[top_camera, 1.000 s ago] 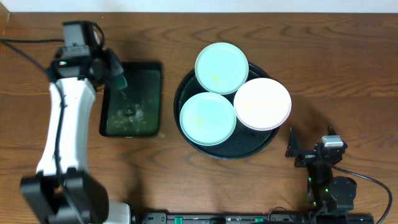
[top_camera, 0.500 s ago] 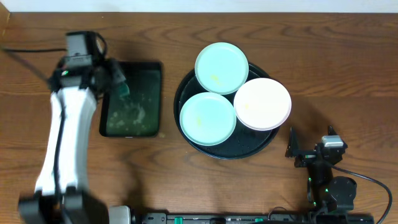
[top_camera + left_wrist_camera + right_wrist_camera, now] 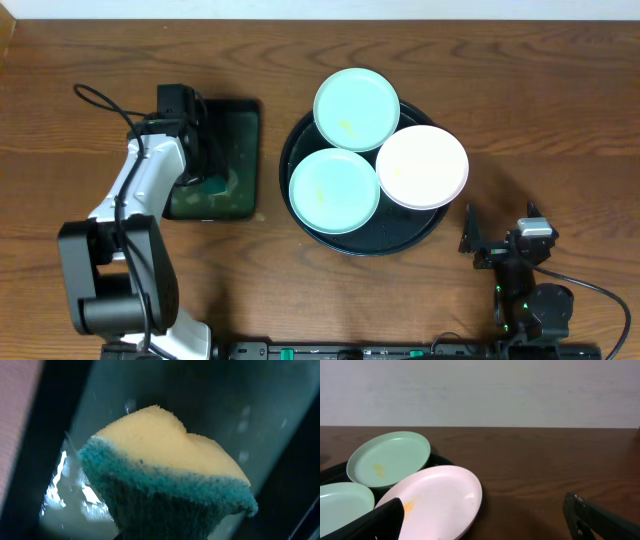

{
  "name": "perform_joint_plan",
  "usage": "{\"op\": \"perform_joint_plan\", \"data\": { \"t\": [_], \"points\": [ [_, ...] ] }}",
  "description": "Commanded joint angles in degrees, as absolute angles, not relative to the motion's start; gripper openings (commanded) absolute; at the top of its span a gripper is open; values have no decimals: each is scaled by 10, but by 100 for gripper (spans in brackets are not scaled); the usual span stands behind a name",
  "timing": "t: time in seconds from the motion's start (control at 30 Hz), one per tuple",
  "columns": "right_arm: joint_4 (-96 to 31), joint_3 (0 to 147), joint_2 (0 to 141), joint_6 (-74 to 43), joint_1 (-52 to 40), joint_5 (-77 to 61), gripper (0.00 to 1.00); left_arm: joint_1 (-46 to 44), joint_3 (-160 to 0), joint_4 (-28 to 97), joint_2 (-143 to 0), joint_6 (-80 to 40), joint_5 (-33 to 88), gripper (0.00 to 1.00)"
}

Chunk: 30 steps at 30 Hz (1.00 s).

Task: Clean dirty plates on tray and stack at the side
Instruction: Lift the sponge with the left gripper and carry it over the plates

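Black tray (image 3: 360, 246), 3 plates (image 3: 357, 109) face-up, left hand (image 3: 205, 168) clamping sponge (image 3: 165, 480), right hand (image 3: 482, 515) apart.

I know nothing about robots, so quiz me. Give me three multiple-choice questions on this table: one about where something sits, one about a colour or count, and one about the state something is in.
1. Where do the plates lie?
A. Stacked on the bare wood
B. On the round black tray
C. On the floor

2. How many of the plates are white?
A. None
B. Three
C. One

3. How is the right gripper?
A. Open, gripping nothing
B. Shut on a plate
C. Shut, gripping nothing

Answers:
1. B: all three rest side by side on the tray, unstacked.
2. C: a single white plate lies beside two mint ones.
3. A: its two fingers stand wide apart at the edges of the wrist view.
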<state>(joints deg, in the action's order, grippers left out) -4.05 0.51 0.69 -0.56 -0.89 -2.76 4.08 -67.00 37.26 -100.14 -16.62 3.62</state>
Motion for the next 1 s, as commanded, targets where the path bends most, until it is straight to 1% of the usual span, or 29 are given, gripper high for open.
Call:
{"op": "perform_joint_plan", "data": {
  "t": [0.0,0.1,0.3,0.43,0.57,0.7,0.8,0.97],
  "points": [
    [-43,4,4,3,-12,-24,99,41,-714,377,-927,-159,78,7],
    [-43,4,4,3,-12,-24,99,41,-724,376,-860,-165,127,7],
    [-43,4,4,3,-12,-24,99,25,-724,387,-730,-313,140,7],
    [-43,4,4,3,-12,-24,99,-31,-723,414,-708,-366,142,7],
    [-42,4,4,3,-12,-24,99,-123,-712,419,-737,-368,142,7],
    [-43,4,4,3,-12,-24,99,-214,-702,407,-799,-371,136,8],
    [-43,4,4,3,-12,-24,99,-267,-702,397,-861,-414,100,7],
    [-43,4,4,3,-12,-24,99,-314,-702,347,-959,-500,64,7]
  ]
}}
